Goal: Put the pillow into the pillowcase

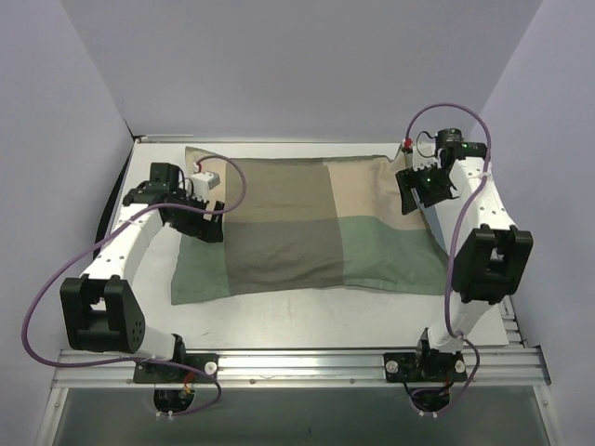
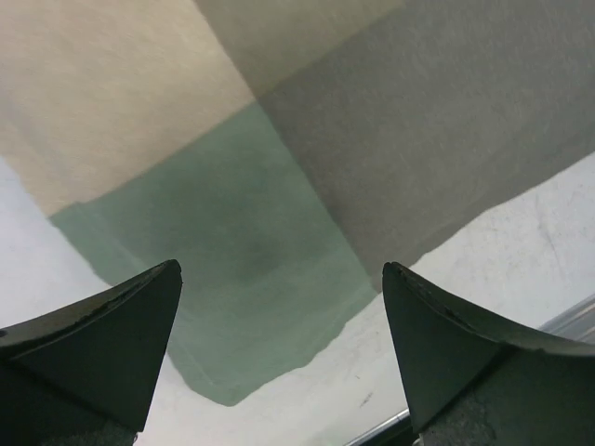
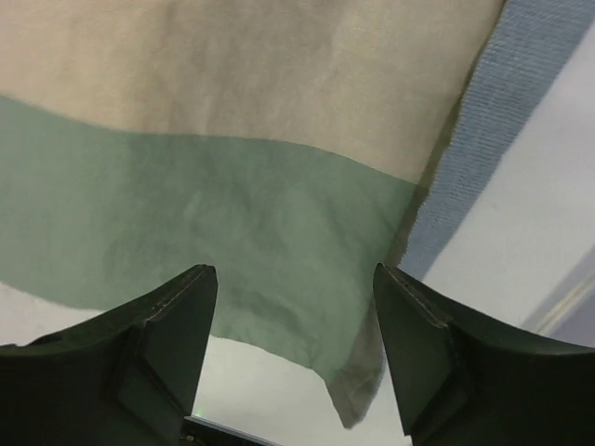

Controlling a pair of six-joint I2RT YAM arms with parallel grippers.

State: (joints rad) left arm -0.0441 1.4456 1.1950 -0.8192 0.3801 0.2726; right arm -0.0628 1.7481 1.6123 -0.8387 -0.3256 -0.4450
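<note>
found pillowcase [image 1: 307, 228] spread on desk [image 1: 307, 321], patterned face up, long axis left to right, spanning both arms. noted left gripper [image 1: 197, 221] over its left end, right gripper [image 1: 420, 193] over its far right corner, each nearest its own end. saw both released, jaws wide, grasping nothing. spotted grey-blue strip [image 3: 507, 121] along right edge, judged likely the mouth. could not find pillow; perhaps already inside.

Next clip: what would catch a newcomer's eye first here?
The pillowcase, a patchwork of olive, tan and green blocks, fills the middle of the table. The left gripper and right gripper hang over its two ends, jaws open, holding nothing. No bare pillow is in view.
</note>
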